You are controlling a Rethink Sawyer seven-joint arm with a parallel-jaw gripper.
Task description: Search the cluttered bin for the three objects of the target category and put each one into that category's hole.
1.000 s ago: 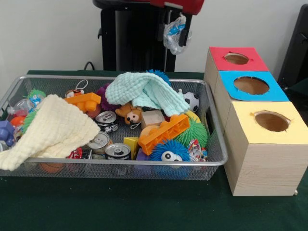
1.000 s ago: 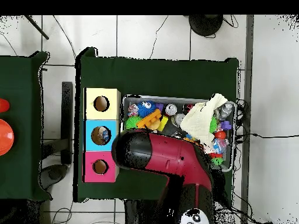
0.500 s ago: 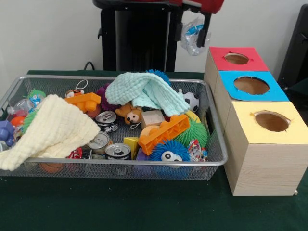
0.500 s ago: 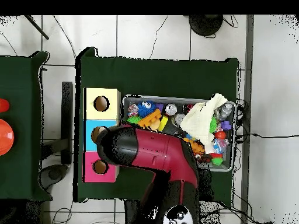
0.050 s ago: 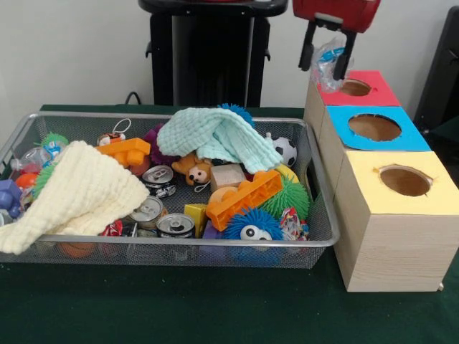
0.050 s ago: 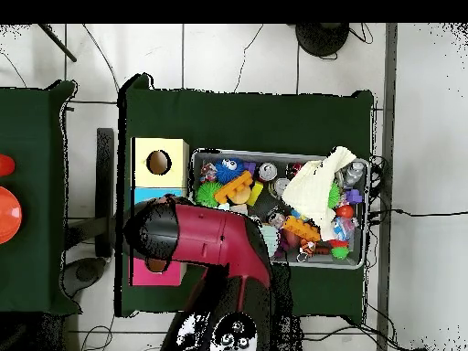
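At far left of the front view, a pale yellow cloth (image 5: 72,197) draped over the clutter in the wire bin (image 5: 215,252), with drink cans (image 5: 159,180) showing just beside its edge. Further right, a mint cloth (image 5: 215,136) bunched over the middle, an orange block (image 5: 244,197) below it, a blue googly-eyed ball (image 5: 251,226) against the near wall, a small football (image 5: 285,149) toward the far corner. Right of the bin, three wooden boxes on the green worktop (image 5: 179,308): yellow-topped box (image 5: 401,179) nearest, blue-topped box (image 5: 373,127) in the middle, red-topped box (image 5: 353,87) farthest. Above the red one's near-left edge, end effector (image 5: 328,59) clamped on a crumpled clear plastic piece (image 5: 330,61), hanging beside the hole rather than squarely over it.

Likely risks from here: release too soon, with the light plastic catching the rim or sliding off the lid toward the bin; crumpled film clinging to a finger (image 5: 346,54) after opening; wide folds snagging on the hole's rough cut edge. Overhead view of little help, arm (image 6: 210,242) covering the red box.
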